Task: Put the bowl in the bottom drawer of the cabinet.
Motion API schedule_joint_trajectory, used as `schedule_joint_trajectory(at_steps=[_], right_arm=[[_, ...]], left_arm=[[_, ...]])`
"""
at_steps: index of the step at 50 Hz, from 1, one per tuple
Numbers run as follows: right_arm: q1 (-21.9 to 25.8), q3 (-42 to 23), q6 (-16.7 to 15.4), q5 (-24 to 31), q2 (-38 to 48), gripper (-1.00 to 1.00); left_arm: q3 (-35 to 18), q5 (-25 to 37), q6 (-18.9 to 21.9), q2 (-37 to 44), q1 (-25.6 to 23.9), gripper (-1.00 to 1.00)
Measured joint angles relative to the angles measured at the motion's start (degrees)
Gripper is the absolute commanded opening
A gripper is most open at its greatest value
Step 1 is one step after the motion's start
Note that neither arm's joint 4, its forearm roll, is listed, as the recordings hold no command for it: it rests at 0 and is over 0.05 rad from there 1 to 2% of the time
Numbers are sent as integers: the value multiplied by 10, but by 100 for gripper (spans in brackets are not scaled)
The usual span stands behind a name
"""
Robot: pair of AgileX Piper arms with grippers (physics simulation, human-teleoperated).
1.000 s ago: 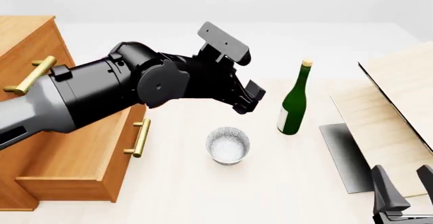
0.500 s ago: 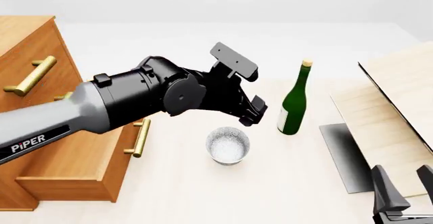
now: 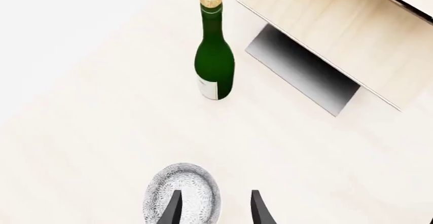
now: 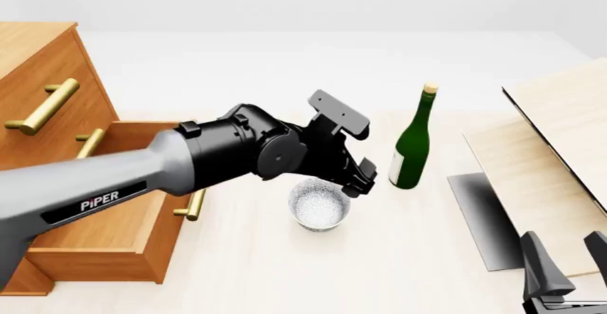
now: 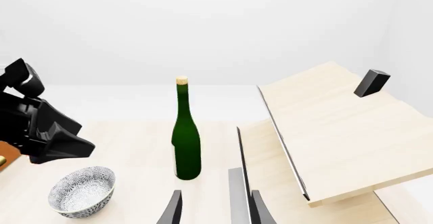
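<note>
The bowl [image 4: 320, 204] sits upright on the pale bench [image 4: 399, 271], just right of the bottom drawer [image 4: 114, 222], which stands pulled out from the cabinet [image 4: 38, 79] with its brass handle [image 4: 197, 195] facing the bowl. The left gripper [image 4: 360, 175] hangs over the bowl's far right rim; in the left wrist view its two dark fingers [image 3: 170, 209] stand apart, so the jaws are open and hold nothing, one finger over the bowl's [image 3: 181, 196] inside and the other past its rim on the outside. A green bottle [image 4: 411, 143] with a cork stands upright beyond and to the right of the bowl, clear of it. Further right, pale wooden boards [image 4: 559, 129] lean over a grey plate [image 4: 484, 218] on the bench. The right gripper [image 4: 564, 268] rests low at the near right corner, well apart from the bowl; its jaws are open and empty, as the right wrist view shows with the fingers [image 5: 172, 210] spread.
</note>
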Motion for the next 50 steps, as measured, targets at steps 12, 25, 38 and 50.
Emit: schedule_joint_trajectory(at_steps=[12,25,38,50], right_arm=[[0,0,0,0,0,100],[0,0,0,0,0,100],[0,0,0,0,0,100],[0,0,0,0,0,100]], left_arm=[[12,-14,-13,19,-6,100],[23,-27,-21,37,-2,100],[17,-31,-27,60,2,100],[5,-32,-33,83,5,100]])
